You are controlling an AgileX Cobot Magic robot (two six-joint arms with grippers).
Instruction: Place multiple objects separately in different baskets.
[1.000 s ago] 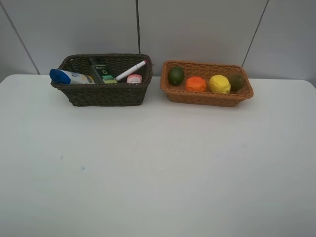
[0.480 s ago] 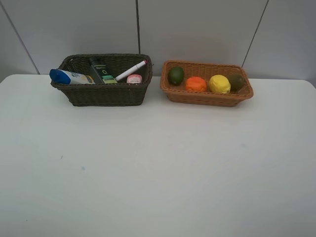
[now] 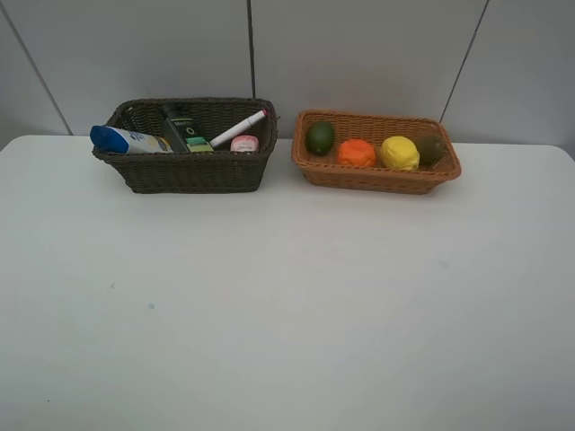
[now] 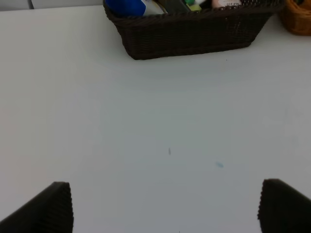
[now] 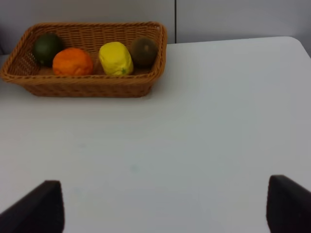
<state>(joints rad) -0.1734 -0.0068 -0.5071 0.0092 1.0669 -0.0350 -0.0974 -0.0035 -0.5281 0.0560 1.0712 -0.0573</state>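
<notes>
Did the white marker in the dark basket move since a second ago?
No. The white marker leans with its red tip on the dark basket back corner by the wall seam, same as in the earlier pictures.

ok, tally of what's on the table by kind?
Baskets: 2 – dark brown, tan
Fruit: 4 – lime, orange, lemon, kiwi
Bottles: 3 – blue-capped, green pump, small pink
Markers: 1
Total: 10
</notes>
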